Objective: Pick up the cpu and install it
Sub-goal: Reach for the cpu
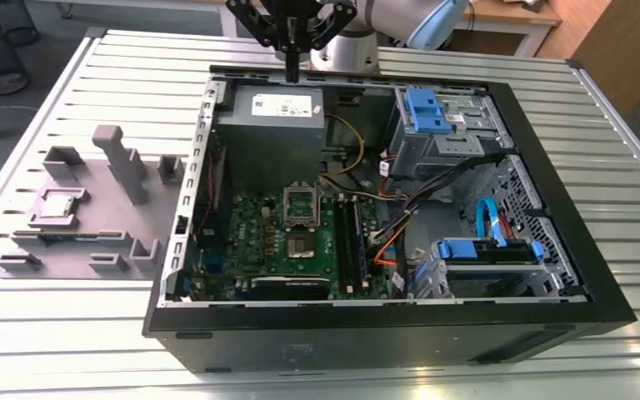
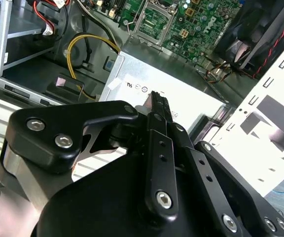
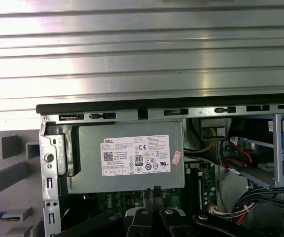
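Note:
The cpu (image 1: 60, 203), a small silvery square chip, lies flat on the lilac-grey holder blocks (image 1: 97, 242) at the exterior view's left, outside the computer case. My gripper (image 1: 292, 73) hangs high over the far edge of the case, above the grey power-supply box (image 1: 270, 104), well away from the cpu. Its black fingers are shut together with nothing between them in both wrist views (image 2: 158, 101) (image 3: 154, 191). The cpu socket (image 1: 299, 243) on the green motherboard lies bare, with its dark metal frame (image 1: 301, 202) flipped up.
The open black case (image 1: 587, 275) lies on a slatted metal table (image 1: 632, 133). Inside are blue drive cages (image 1: 432, 112), cable bundles (image 1: 409, 200) and memory slots (image 1: 348, 242). A tall holder post (image 1: 120, 162) stands between cpu and case.

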{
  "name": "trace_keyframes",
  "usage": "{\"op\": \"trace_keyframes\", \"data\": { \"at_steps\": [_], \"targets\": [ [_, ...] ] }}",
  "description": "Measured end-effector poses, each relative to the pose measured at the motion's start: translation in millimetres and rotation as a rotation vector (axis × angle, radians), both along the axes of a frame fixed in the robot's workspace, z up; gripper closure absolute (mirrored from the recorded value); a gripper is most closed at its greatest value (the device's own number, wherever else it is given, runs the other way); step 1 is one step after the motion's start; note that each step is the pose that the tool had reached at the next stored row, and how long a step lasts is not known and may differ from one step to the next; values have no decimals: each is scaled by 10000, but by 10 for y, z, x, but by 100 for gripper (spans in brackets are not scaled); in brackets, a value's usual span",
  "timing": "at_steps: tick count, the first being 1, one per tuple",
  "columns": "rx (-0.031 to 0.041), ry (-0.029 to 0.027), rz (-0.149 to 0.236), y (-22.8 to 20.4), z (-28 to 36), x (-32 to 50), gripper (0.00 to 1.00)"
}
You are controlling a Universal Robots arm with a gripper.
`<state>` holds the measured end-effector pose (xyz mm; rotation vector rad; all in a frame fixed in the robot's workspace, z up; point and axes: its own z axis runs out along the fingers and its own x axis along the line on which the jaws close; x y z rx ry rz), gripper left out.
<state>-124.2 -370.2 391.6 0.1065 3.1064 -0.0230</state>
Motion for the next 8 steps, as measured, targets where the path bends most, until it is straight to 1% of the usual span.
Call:
{"op": "trace_keyframes", "data": {
  "at_steps": [3,8],
  "targets": [
    [0,-1,0,0,0,-40,89],
    [0,-5,-2,0,0,-130,89]
  ]
}}
